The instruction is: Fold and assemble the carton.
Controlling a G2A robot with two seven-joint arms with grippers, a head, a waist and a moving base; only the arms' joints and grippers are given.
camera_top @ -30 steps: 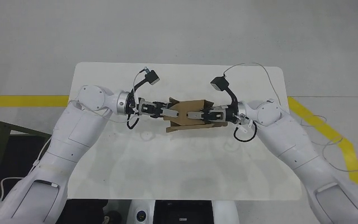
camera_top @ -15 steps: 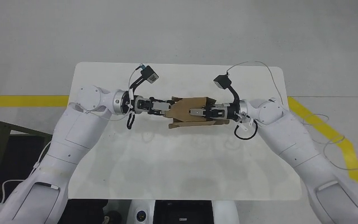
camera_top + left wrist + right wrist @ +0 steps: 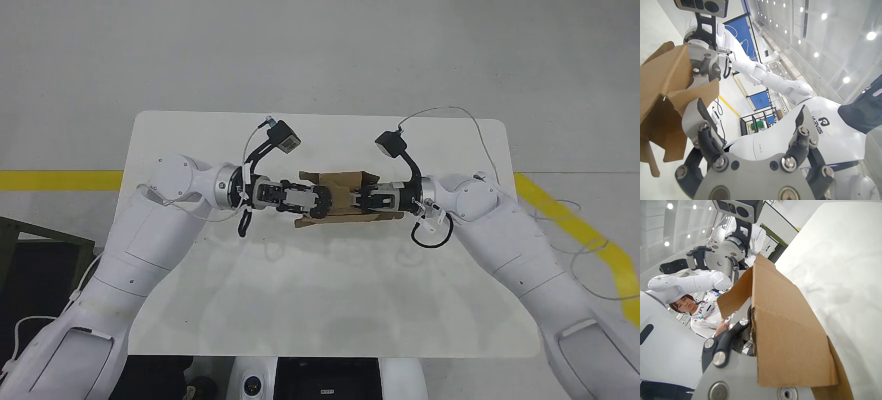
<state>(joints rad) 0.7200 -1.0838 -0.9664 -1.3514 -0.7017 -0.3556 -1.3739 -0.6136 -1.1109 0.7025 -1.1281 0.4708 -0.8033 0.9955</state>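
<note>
Left gripper (image 3: pixel 751 106) is open, jaws spread wide, nothing held between them. One of its fingers (image 3: pixel 705 115) is set just beside a loose end flap (image 3: pixel 702 91) of the carton (image 3: pixel 335 192), with its outer side toward the cardboard. Judged reason: the finger is used as a pusher to fold the flap inward, so no grasp is needed at this end.

Right gripper (image 3: pixel 362 201) is closed on the opposite end of the carton, with a side wall pinched near its edge. One finger is hidden by the cardboard, so the grip is partly inferred. Judged reason: the carton is braced from this end so the flap can be pressed without the carton sliding away.

The carton is held between the two grippers, over the middle of the table (image 3: pixel 200 300) and toward its far side. It appears to be lifted clear of the surface, though contact underneath cannot be ruled out. It is partly opened into a tube, walls creased but not square, and flaps at both ends are unfolded. Assembly is judged to be at an early-to-middle stage, with flap closing in hand.
</note>
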